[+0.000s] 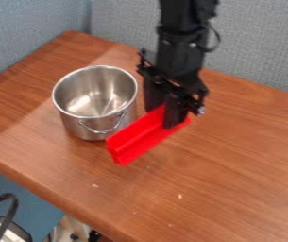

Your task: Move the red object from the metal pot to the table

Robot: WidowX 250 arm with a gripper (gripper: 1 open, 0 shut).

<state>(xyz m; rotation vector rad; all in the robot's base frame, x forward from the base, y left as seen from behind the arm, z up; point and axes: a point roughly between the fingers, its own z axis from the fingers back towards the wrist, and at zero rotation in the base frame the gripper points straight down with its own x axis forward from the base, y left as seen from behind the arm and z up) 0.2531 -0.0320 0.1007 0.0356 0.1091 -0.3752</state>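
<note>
The red object (pixel 140 140), a bright red angled bar, slants down to the left just right of the metal pot (pixel 93 96). My gripper (pixel 174 115) points straight down and is shut on the bar's upper right end. The bar's lower left end hangs close over the table (pixel 234 165); whether it touches the wood I cannot tell. The shiny round pot stands upright on the table's left half, and its inside looks empty. A small loop handle shows at its front rim.
The brown wood table's front edge runs diagonally along the lower left, with dark floor and cables below it. A blue-grey wall rises behind the table. Bare wood lies to the right of and in front of the bar.
</note>
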